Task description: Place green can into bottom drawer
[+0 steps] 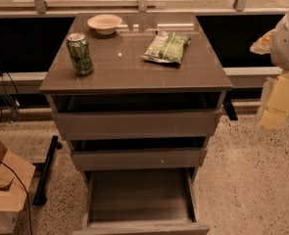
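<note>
The green can stands upright near the left edge of the grey-brown cabinet top. It is green with pale swirls and a silver top. The bottom drawer is pulled out toward me and its shallow tray holds nothing. The two upper drawers are slightly out. My gripper shows as a pale yellowish shape at the far right edge, beside the cabinet well above top height, well away from the can.
A pale bowl sits at the back of the top. A flat green snack bag lies right of centre. A cardboard box, cables and a black bar lie on the floor at left.
</note>
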### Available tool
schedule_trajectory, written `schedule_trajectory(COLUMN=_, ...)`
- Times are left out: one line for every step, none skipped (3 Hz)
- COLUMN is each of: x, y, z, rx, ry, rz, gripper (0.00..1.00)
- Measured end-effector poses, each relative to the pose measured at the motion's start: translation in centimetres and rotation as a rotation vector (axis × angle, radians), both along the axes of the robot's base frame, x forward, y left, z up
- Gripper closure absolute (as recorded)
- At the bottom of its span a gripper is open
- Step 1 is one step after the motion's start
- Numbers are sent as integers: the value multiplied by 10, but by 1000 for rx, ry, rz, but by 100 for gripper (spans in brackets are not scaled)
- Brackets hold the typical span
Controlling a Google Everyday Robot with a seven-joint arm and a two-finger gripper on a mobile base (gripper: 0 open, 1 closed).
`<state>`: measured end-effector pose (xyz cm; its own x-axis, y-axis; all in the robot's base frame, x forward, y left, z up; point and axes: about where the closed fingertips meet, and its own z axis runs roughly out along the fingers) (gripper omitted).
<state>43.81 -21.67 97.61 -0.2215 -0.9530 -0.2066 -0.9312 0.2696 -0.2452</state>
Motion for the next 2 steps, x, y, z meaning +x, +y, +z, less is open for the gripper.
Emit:
schedule_trajectory(x=0, y=0, z=0, rx=1, ry=0, rz=0, gripper=0)
schedule_trajectory(x=27, y=29, z=9, rx=86, ry=-41, rz=15, gripper=0)
